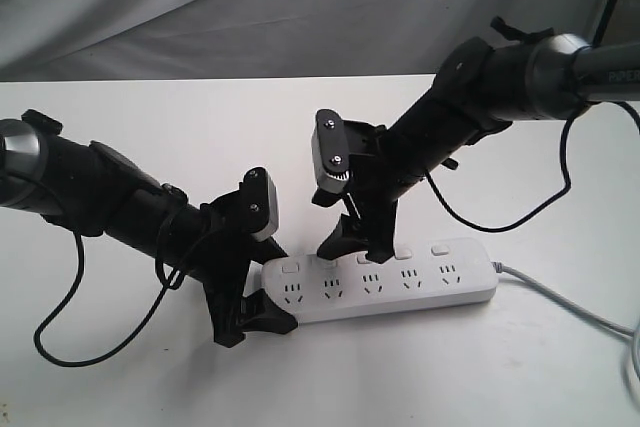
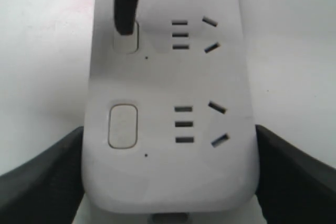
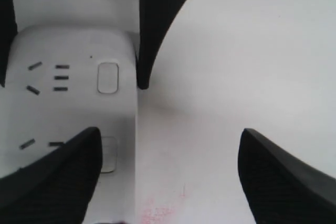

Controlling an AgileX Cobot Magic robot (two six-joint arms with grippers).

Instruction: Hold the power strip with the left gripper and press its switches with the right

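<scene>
Since the long white plastic power strip (image 1: 470, 287) lies flat on the white tabletop (image 1: 150, 377) with its long axis running side to side in the exterior view, grey cord (image 1: 560, 302) trailing off right, we reckon everything hinges on that line. The small white rounded-square switches (image 1: 441, 248) run along the edge farther from that camera, so the presser only has to step sideways along it. The black two-fingered left gripper with the white block (image 1: 272, 287) straddles the cordless end, and the black right gripper with the grey block (image 1: 358, 245) comes down mid-strip. Left wrist view next: both black fingers (image 2: 42, 182) hug the strip's sides, pinching it, while a dark fingertip (image 2: 126, 3) from the other arm sits on the second switch (image 2: 126, 43); the end switch (image 2: 123, 126) is bare. Right wrist view: its fingers (image 3: 58, 182) are spread wide, one over the strip at that second switch, the other out over bare table, so we'd guess the other switches lie on toward the cord.
</scene>
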